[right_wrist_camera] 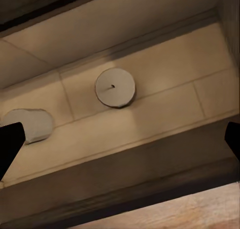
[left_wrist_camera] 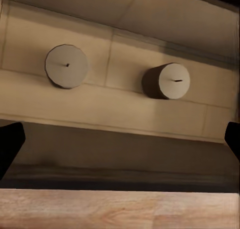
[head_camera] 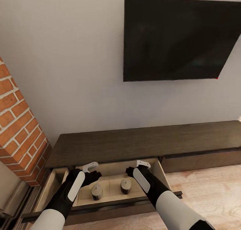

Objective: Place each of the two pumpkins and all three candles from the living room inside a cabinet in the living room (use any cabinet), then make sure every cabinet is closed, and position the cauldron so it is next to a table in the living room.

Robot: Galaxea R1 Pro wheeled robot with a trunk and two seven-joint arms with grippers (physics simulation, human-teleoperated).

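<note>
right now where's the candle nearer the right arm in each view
head view: right candle stands in the open drawer, beside the right arm.
left wrist view: right candle, upright, its side showing.
right wrist view: right candle, seen from above.
shared landmark: the other candle beside it.

Wall [head_camera: 67, 72]: plain pale grey, evenly lit.
Television [head_camera: 177, 39]: dark flat screen, mounted on that wall.
Brick column [head_camera: 16, 123]: red-orange, at the left.
Floor [head_camera: 207, 183]: light wood planks.
</note>
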